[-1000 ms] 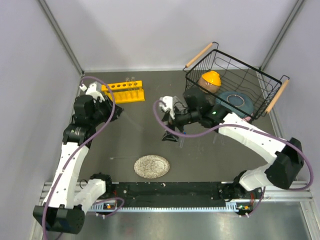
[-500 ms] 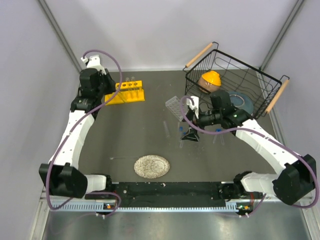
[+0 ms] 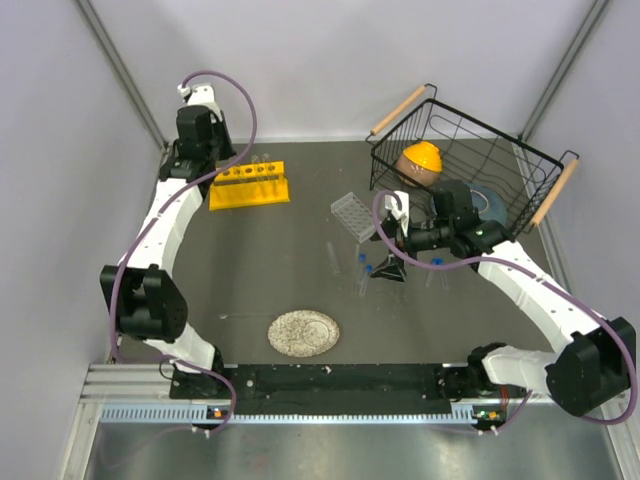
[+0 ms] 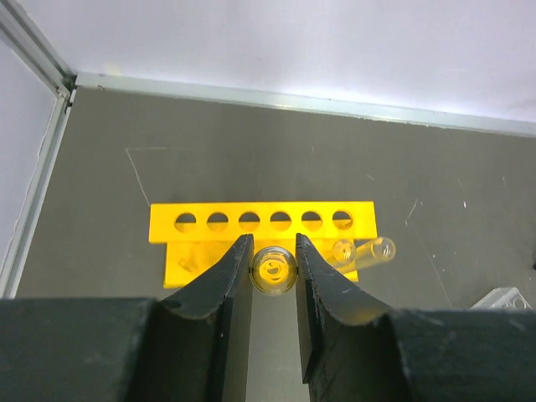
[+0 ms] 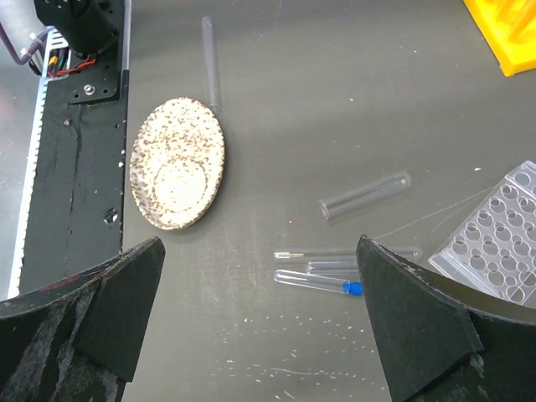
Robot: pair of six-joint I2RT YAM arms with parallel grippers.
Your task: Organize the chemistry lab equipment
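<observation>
Looked down on a dark bench [image 3: 260,270], with a black wire basket [image 3: 398,111] at its far right corner, no part of the job. Found the yellow six-hole rack [image 4: 261,220] at the far left, lengthwise across the left wrist view, with two clear tubes [image 4: 366,251] at its right end; could not tell whether seated or merely leaning. Noted a speckled plate [image 5: 177,163] near the front edge, a long thin tube [image 5: 209,63] lying just beside it, and a clear grid rack [image 5: 494,243] at mid-bench, seemingly unfilled.

Pinched one test tube [image 4: 274,270] in the left hand [image 4: 273,241], fingers drawn in against the glass on both sides, tube seen end-on and lined up with the near side of that rack, roughly between the third and fourth holes, not yet in any. Held the right hand [image 5: 260,318] spread wide on nothing, above loose glass on the bench: a stubby open tube [image 5: 366,194], a pair of thin tubes [image 5: 347,253] and a blue-capped vial [image 5: 318,283], close together and near the clear grid rack.

Judged the step in hand as racking the pinched tube. Called next for shifting it over one free hole, keeping it upright, lowering straight, and letting go only once seated. Called afterwards, probably, for closing the right hand across a single loose tube without rolling its neighbours.
</observation>
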